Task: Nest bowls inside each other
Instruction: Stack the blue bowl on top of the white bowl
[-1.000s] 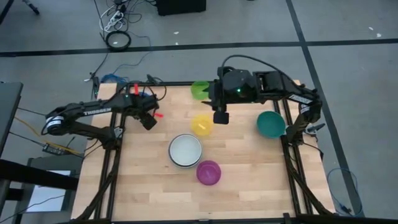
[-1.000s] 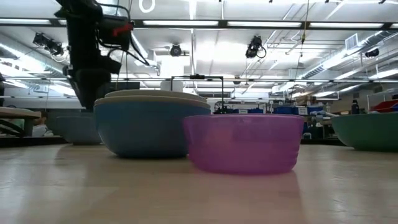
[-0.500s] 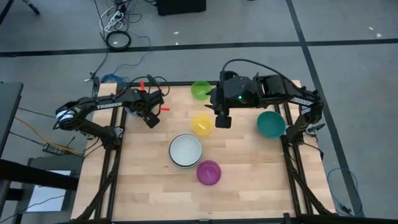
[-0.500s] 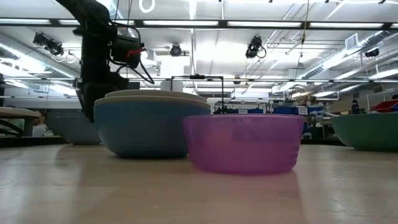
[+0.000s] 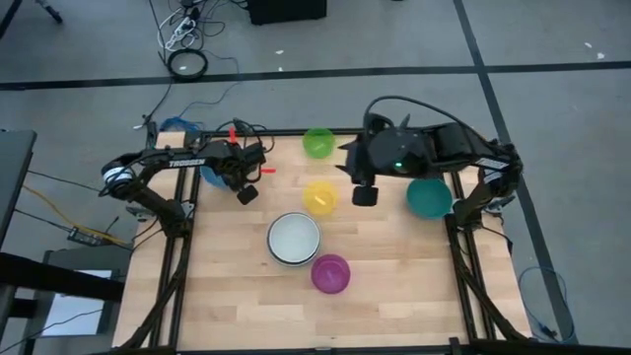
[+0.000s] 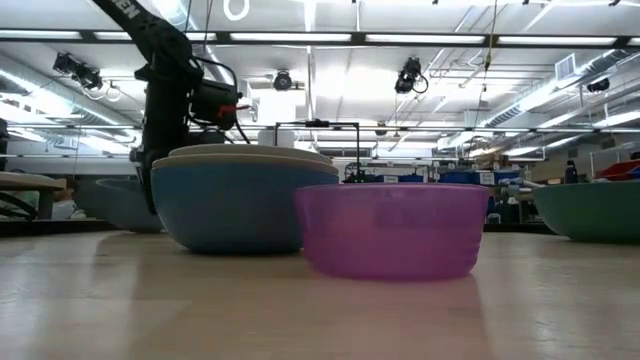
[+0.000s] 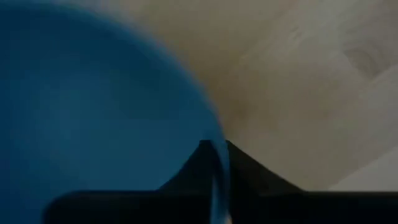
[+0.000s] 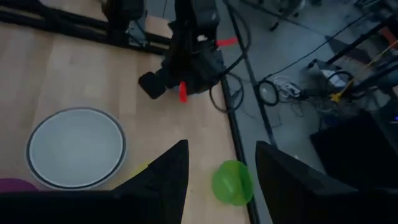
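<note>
Left gripper [image 7: 214,163]: clamped on rim of blue bowl [image 7: 93,118], far-left table edge.
Right gripper [image 8: 216,180]: fingers spread, nothing held, hovering betw yellow bowl [image 5: 319,196] & teal bowl [image 5: 429,197].
Stack [image 5: 294,238]: whitish bowl in blue one, mid-table.
Magenta bowl [image 5: 330,273]: just beside stack.
Green bowl [image 5: 317,142]: far edge.

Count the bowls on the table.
7: green far edge, yellow centre, teal right, magenta near, blue in left tool, whitish nested in another blue; more may hide there.
</note>
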Tool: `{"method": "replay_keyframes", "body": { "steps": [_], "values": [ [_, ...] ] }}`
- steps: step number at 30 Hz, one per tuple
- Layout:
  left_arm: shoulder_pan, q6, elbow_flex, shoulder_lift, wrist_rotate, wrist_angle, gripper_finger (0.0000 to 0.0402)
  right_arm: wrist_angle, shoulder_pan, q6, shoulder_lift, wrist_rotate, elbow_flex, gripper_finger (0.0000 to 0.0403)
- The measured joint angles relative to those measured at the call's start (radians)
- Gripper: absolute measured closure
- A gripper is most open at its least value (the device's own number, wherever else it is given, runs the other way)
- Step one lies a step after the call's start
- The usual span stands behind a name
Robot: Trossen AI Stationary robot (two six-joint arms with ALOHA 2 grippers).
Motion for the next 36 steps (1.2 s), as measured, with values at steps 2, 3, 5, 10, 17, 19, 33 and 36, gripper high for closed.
{"method": "replay_keyframes", "body": {
  "steps": [2,3,5,10,17,19,33,36],
  "values": [
    [0.001,0.013,0.009,-0.005,0.001,-0.005,0.0390,-0.021,0.015,0.019,-0.019,0.030,0.000,0.0232],
    [0.000,0.013,0.015,-0.004,0.006,-0.009,0.0390,-0.032,0.021,0.029,-0.028,0.049,0.000,0.0232],
    [-0.011,0.016,0.037,-0.002,0.016,-0.036,0.0394,-0.059,0.035,0.052,-0.052,0.094,0.000,0.0232],
    [-0.092,0.033,0.146,-0.001,0.047,-0.111,0.0396,-0.151,0.058,0.141,-0.111,0.173,0.000,0.0232],
    [-0.328,0.077,0.388,-0.001,0.053,-0.233,0.0396,-0.305,0.065,0.276,-0.163,0.247,0.000,0.0232],
    [-0.408,0.095,0.453,-0.003,0.094,-0.255,0.0396,-0.325,0.065,0.304,-0.172,0.251,0.000,0.0232],
    [-0.789,0.062,0.533,0.001,0.303,-0.075,0.0397,-0.322,0.066,0.411,-0.325,0.254,-0.205,0.0232],
    [-0.819,0.064,0.534,0.008,0.331,0.015,0.0397,-0.321,0.066,0.455,-0.346,0.244,-0.262,0.0232]
  ]
}}
